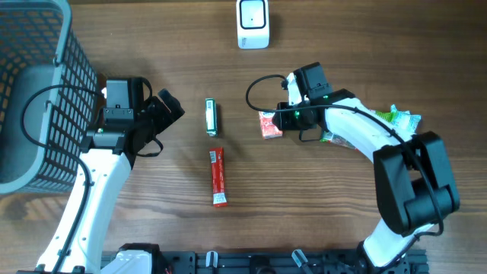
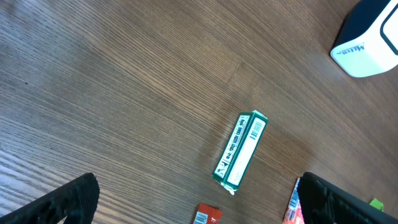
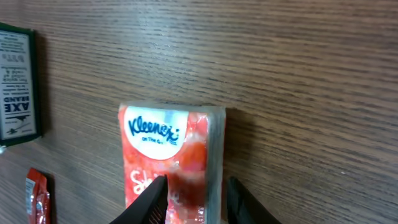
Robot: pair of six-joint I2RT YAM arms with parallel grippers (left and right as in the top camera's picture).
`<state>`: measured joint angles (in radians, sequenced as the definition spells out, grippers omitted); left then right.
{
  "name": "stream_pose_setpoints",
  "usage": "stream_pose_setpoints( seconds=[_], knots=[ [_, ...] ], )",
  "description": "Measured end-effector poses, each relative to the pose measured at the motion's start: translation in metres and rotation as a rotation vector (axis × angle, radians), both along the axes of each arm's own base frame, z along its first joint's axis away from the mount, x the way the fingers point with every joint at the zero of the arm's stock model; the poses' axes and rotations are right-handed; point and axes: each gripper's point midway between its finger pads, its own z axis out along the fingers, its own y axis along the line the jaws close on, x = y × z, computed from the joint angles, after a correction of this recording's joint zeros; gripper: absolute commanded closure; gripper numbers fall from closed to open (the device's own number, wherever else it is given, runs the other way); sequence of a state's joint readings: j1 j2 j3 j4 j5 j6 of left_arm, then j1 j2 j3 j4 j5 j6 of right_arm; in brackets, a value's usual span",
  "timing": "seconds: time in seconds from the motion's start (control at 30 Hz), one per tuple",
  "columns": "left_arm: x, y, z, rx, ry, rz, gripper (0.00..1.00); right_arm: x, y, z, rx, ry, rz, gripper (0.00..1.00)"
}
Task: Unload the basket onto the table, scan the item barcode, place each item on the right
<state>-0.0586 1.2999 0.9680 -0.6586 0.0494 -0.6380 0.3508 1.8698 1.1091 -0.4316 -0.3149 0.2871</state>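
Note:
A red Kleenex tissue pack [image 1: 269, 124] [image 3: 168, 137] lies flat on the wooden table [image 1: 342, 205]. My right gripper [image 1: 280, 120] [image 3: 193, 199] is down over its near end with the jaws narrowed. The left finger overlaps the pack's top face, and the right finger stands just off its right edge with a thin gap. The white barcode scanner [image 1: 253, 23] [image 2: 367, 43] stands at the far middle of the table. My left gripper [image 1: 169, 106] [image 2: 196, 202] hovers wide open with nothing between its fingers.
A green box [image 1: 211, 116] [image 2: 240, 149] and a red sachet [image 1: 218, 176] [image 2: 208, 216] lie between the arms. A grey mesh basket [image 1: 76, 68] fills the far left. Green and white packets [image 1: 399, 118] lie under the right arm.

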Motion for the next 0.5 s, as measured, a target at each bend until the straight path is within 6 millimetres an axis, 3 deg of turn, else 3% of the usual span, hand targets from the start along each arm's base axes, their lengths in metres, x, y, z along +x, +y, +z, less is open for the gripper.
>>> stream_pose_setpoints(
  seconds=[0.1,0.2,0.37,0.5],
  knots=[
    [0.0,0.0,0.0,0.0,0.0,0.0,0.0,-0.002,0.001,-0.007,0.002,0.018,0.003,0.77],
    [0.0,0.0,0.0,0.0,0.0,0.0,0.0,-0.002,0.005,-0.009,0.026,0.025,0.011,0.96],
    [0.0,0.0,0.0,0.0,0.0,0.0,0.0,-0.002,0.007,-0.008,0.048,0.029,0.013,0.96],
    [0.0,0.0,0.0,0.0,0.0,0.0,0.0,-0.008,-0.006,0.001,0.046,0.063,-0.014,0.96]
  ],
)
